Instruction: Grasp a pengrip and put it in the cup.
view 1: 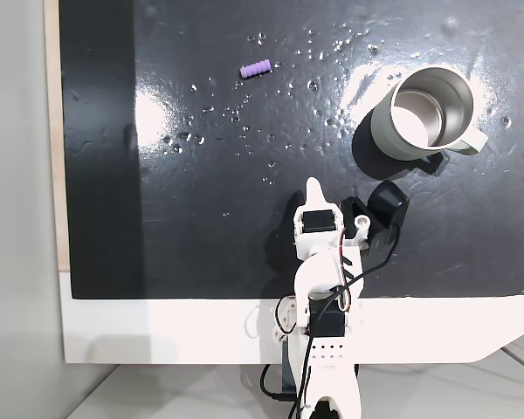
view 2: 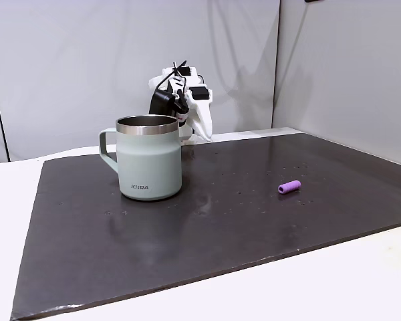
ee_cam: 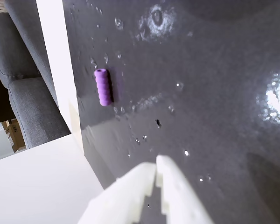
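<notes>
The light-purple ribbed pengrip (view 1: 256,68) lies alone on the black mat, far from the arm; it also shows on the mat's right side (view 2: 289,186) and upright in the wrist view's upper left (ee_cam: 103,87). The cup (view 1: 428,113), pale grey-green with a shiny steel inside, stands upright at the mat's upper right, handle pointing right; in the side-on fixed view the cup (view 2: 149,160) stands in front of the arm. My white gripper (view 1: 313,185) hovers near the mat's lower middle, well short of both things. Its fingers (ee_cam: 156,164) are shut with nothing between them.
The black mat (view 1: 201,218) has glare patches and small specks on it. It rests on a white table (view 1: 157,332). A grey upholstered seat (ee_cam: 23,93) lies beyond the table edge in the wrist view. Walls (view 2: 321,60) stand close behind the mat.
</notes>
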